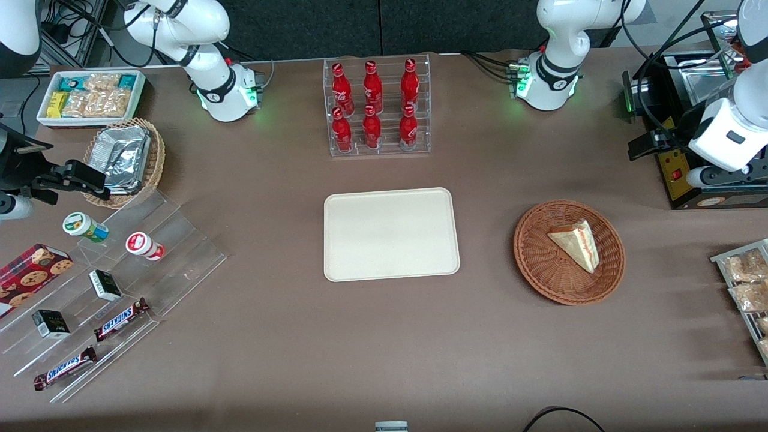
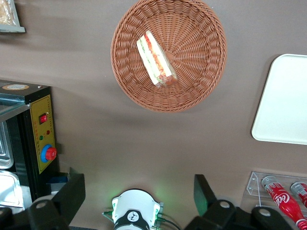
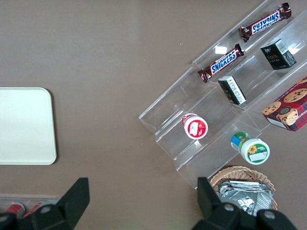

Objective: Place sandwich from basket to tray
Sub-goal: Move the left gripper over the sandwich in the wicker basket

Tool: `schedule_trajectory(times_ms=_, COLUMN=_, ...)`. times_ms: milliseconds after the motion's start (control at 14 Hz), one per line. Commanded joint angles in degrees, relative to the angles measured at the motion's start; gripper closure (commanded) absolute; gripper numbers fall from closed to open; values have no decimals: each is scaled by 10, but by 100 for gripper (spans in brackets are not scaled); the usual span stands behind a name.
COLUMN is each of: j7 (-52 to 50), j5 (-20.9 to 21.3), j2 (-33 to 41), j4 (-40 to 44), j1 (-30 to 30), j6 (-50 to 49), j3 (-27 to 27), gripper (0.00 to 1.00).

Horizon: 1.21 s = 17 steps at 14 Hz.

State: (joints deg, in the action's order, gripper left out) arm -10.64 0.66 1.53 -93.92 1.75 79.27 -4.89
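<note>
Brown counter is seen bearing the basket [image 2: 169, 53], in which the sandwich [image 2: 156, 59] lies, well apart from the jaws of the gripper [image 2: 139, 194], spread wide and empty; approach is judged pending; descent over the wedge is called for before the tray [image 2: 284, 100].

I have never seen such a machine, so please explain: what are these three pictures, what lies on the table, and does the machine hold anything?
These are two white robot arms at a brown table. One picture looks from the front; two come from cameras on the arms' wrists. The small triangular white-bread sandwich lies in the round reddish-brown wicker basket, beside the flat cream rectangular tray. The clear rack of red bottles stands farther from the front camera. The working arm's tool is open, holds nothing and hangs apart from the basket.
</note>
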Motion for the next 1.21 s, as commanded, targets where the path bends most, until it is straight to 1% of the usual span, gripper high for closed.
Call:
schedule_trajectory(times_ms=0, j7=8, j5=6, j2=1, j4=6, j1=3, j6=7, j3=-3, gripper=0)
schedule_trajectory(times_ms=214, j7=7, j5=12, j2=-2, j4=-2, j1=3, j6=18, j3=-2, gripper=0)
schedule_trajectory(times_ms=643, j7=-3, j5=14, j2=1, j4=-124, j1=3, j6=151, j3=1, gripper=0)
schedule_trajectory(times_ms=714, j7=-11, j5=20, j2=1, j4=-154, j1=3, j6=184, j3=1, gripper=0)
schedule_trajectory(times_ms=857, j7=-51, j5=21, j2=1, j4=-224, j1=3, j6=283, j3=1, gripper=0)
schedule_trajectory(times_ms=1000, j7=-94, j5=21, j2=-3, j4=-273, j1=1, j6=361, j3=0, gripper=0)
schedule_trajectory(times_ms=1143, j7=-130, j5=21, j2=-6, j4=-305, j1=0, j6=416, j3=0, gripper=0)
